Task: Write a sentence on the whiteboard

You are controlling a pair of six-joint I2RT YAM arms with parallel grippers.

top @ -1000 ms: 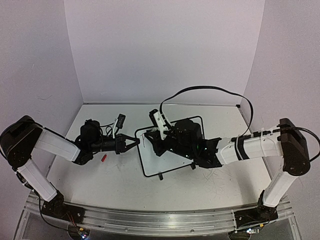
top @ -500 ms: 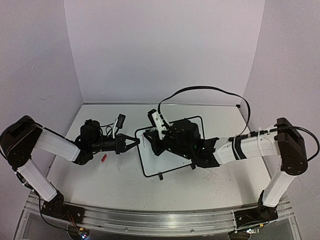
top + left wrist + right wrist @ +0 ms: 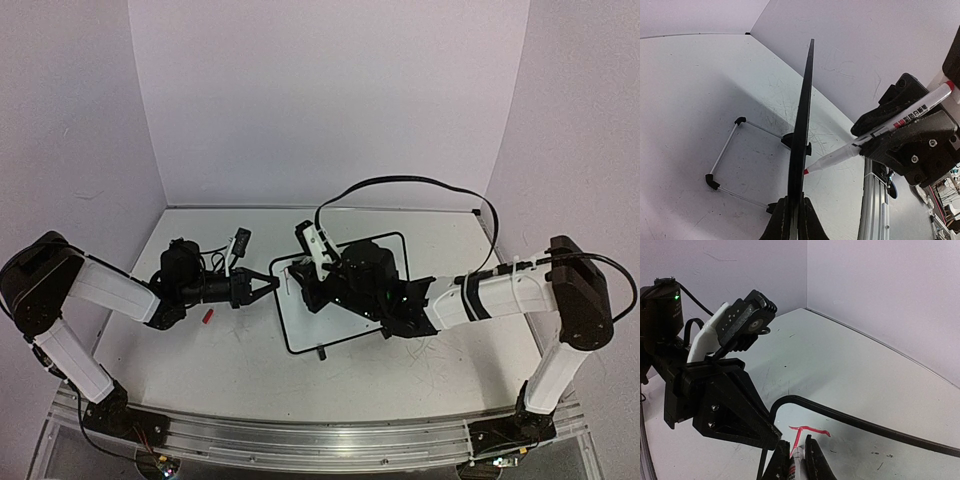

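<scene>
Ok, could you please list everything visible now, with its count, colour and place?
whiteboard: one, white with black frame, middle of the table
marker: one, white with red tip, tip at the whiteboard's face
red stroke: one, red, on the whiteboard by the tip
small red piece: one, red, on the table left of the whiteboard
cable: one, black, above the right arm
table: one, pale grey, under everything
left arm: one, white and black, jaws shut on the whiteboard's left edge
right arm: one, white and black, jaws shut on the marker

Lab test cell: bare walls point(image 3: 330, 100), aluminium mounting rail point(image 3: 320, 441).
</scene>
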